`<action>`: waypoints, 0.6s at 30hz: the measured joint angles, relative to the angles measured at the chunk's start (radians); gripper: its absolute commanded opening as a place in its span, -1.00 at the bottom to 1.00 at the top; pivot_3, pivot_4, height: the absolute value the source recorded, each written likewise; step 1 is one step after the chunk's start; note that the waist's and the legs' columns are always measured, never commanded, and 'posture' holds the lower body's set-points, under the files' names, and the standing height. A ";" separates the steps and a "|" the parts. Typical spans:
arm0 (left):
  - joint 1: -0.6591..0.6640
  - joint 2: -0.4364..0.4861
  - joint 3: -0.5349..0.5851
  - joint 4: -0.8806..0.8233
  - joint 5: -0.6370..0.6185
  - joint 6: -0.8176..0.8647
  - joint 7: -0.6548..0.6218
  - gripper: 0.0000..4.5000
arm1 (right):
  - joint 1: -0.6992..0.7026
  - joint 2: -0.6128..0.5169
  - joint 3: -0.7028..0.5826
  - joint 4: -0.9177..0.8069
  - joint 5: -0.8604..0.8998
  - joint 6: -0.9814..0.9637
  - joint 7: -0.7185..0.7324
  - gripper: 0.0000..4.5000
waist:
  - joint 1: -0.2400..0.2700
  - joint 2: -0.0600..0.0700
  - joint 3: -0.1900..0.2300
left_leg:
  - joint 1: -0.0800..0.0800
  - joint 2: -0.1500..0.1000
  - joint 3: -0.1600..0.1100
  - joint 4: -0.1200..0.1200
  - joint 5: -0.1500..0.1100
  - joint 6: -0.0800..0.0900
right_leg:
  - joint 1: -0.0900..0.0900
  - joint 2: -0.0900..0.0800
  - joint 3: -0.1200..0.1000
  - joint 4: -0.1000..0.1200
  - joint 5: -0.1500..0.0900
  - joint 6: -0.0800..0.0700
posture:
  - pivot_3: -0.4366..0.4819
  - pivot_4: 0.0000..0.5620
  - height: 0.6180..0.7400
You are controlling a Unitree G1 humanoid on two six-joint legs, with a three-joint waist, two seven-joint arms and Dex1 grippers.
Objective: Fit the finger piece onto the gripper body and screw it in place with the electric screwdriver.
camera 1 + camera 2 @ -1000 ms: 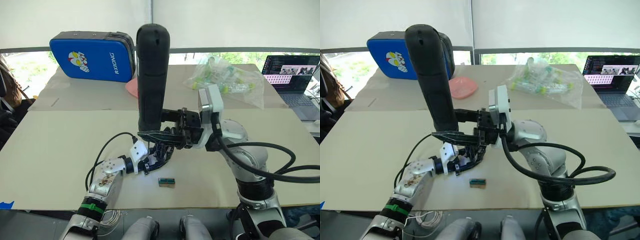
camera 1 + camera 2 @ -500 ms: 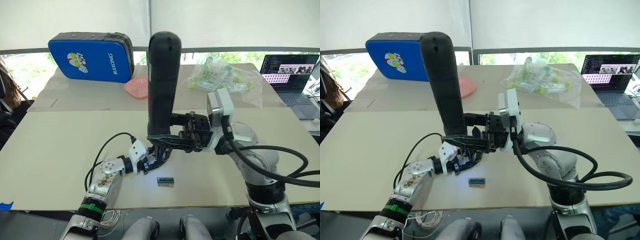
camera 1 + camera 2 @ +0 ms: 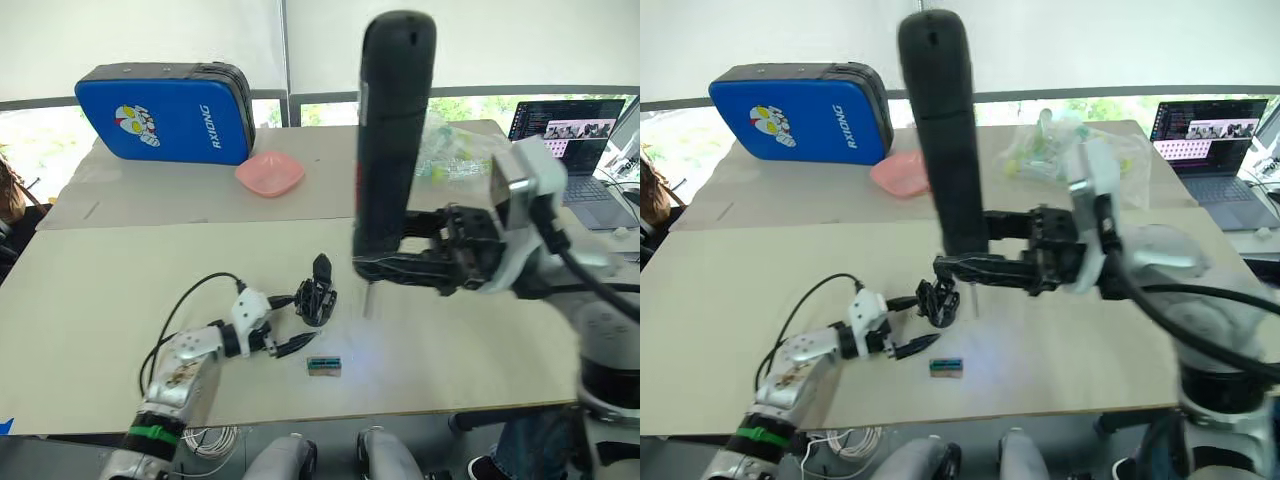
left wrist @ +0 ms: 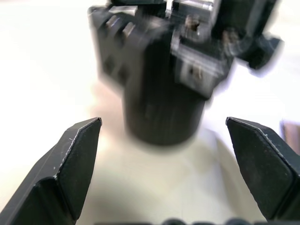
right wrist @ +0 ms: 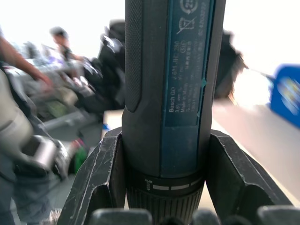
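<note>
left gripper [image 3: 285, 335]: now backed off the gripper body [image 3: 316, 297], fingers spread wide and empty; a second ago it was right against the part.
gripper body: stands free on the table [image 3: 100, 280], finger piece [image 3: 321, 267] upright on top of it.
electric screwdriver [image 3: 391, 140]: lifted up and away to the right, bit [image 3: 367, 300] clear of the part.
right gripper [image 3: 400, 268]: clamped around the screwdriver's lower end.
meaning: screwing looks finished or paused.
hard to tell: whether a screw is seated; the part is blurred in the left wrist view.
</note>
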 measured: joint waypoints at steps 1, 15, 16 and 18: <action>0.025 0.039 0.032 -0.011 -0.029 0.015 -0.032 0.99 | 0.041 -0.088 -0.027 0.023 0.014 0.061 0.009 -0.14 | 0.003 0.000 0.000 | -0.001 0.001 0.000 0.000 -0.001 0.001 | 0.000 0.000 0.000 0.000 -0.001 -0.002 | -0.05 -0.47 1.00; 0.180 0.262 0.246 -0.145 -0.269 0.172 -0.266 0.99 | 0.191 -0.415 0.328 0.367 -0.471 0.167 0.113 -0.14 | 0.020 0.009 0.013 | -0.019 -0.003 0.003 0.009 -0.002 0.002 | -0.015 -0.006 -0.001 0.001 0.001 0.001 | -0.05 -0.47 1.00; 0.182 0.262 0.249 -0.144 -0.269 0.171 -0.270 0.99 | 0.184 -0.414 0.361 0.402 -0.521 0.153 0.111 -0.14 | 0.019 0.010 0.014 | -0.019 -0.003 0.004 0.009 -0.002 0.002 | -0.015 -0.006 -0.001 0.001 0.001 0.001 | -0.05 -0.47 1.00; 0.191 0.262 0.268 -0.128 -0.269 0.167 -0.285 0.99 | 0.139 -0.373 0.407 0.492 -0.597 0.131 0.119 -0.14 | 0.018 0.010 0.015 | -0.019 -0.003 0.004 0.009 -0.002 0.002 | -0.016 -0.006 -0.001 0.001 0.001 0.001 | -0.05 -0.47 1.00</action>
